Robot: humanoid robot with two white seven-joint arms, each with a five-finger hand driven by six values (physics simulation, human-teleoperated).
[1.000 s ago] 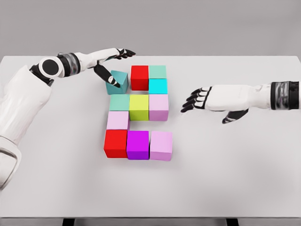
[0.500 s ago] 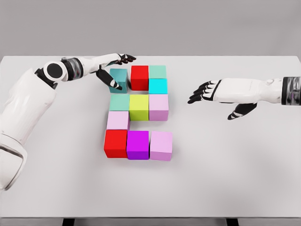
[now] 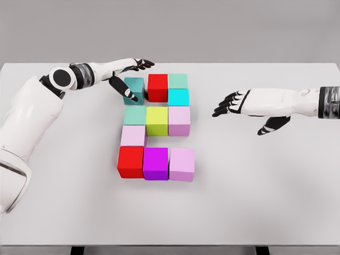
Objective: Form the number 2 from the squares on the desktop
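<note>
Coloured cubes lie in a block pattern on the white table. The top row holds a dark teal cube, a red cube and a mint cube, with a cyan cube below the mint one. Under these sit a green-teal cube, a yellow-green cube and a lilac cube. A pale pink cube follows, then a red cube, a magenta cube and a lilac cube. My left hand is open, its thumb reaching across the dark teal cube to its front side. My right hand hovers open to the right of the cubes.
The table's far edge runs just behind the top row of cubes. Bare tabletop lies in front of the cubes and on both sides of them.
The dark teal cube went from tilted and apart to square beside the red cube, pushed right by my left hand. My right hand drew back to the right and rose a little.
</note>
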